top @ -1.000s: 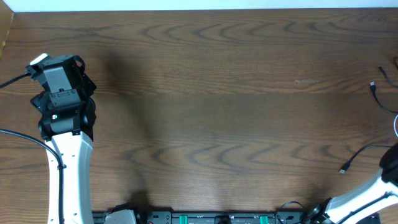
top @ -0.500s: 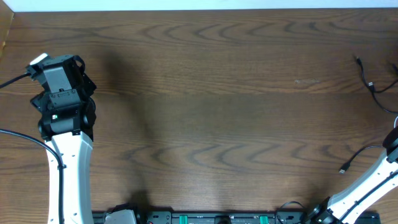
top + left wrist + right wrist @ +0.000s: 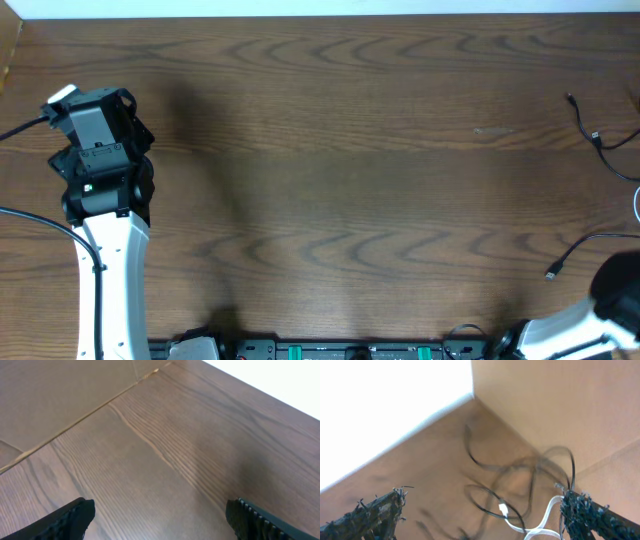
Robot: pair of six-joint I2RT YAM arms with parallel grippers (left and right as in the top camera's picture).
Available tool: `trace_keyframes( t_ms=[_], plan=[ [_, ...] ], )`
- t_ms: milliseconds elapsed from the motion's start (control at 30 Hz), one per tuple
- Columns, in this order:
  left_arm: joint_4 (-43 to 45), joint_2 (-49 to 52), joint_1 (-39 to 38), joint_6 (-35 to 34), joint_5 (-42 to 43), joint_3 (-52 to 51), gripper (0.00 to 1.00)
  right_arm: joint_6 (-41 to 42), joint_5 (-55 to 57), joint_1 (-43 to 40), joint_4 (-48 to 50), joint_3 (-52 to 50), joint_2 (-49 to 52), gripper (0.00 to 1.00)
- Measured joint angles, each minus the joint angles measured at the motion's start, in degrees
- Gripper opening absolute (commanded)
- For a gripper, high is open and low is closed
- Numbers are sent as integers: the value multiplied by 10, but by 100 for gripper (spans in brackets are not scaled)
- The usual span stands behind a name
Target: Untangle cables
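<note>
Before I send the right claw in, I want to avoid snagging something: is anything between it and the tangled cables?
Nothing visible. In the right wrist view the open right claw faces the black cable and the white cable directly, with only bare table between them.

Soft, even light on the dark wood bench (image 3: 330, 150), faint broad shadow just right of the left arm (image 3: 100, 160), blown-out white strip along the far edge, left wrist view sharp, right wrist view motion-blurred, black cable (image 3: 520, 467) smeared, upper left overexposed
</note>
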Motion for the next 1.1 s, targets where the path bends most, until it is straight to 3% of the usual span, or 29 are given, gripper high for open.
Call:
trace_keyframes(
  t_ms=[100, 300, 733, 900, 967, 1000, 1100],
  plan=[
    [3, -6, 0, 4, -3, 0, 89, -13, 69, 80, -7, 1, -72, 99],
    [3, -85, 0, 11, -28, 0, 89, -8, 137, 156, -96, 1, -181, 99],
    [-31, -368, 0, 12, -31, 0, 89, 23, 174, 163, -179, -5, -484, 99],
    [-41, -435, 0, 8, -31, 0, 89, 12, 175, 163, -187, -54, -638, 88],
    [-47, -462, 0, 5, -31, 0, 89, 7, 176, 163, -193, -88, -699, 90],
    [-49, -474, 0, 4, -31, 0, 89, 5, 176, 163, -192, -109, -730, 98],
    [-61, -513, 0, -2, -31, 0, 89, -14, 168, 161, -182, -170, -817, 99]
  ],
)
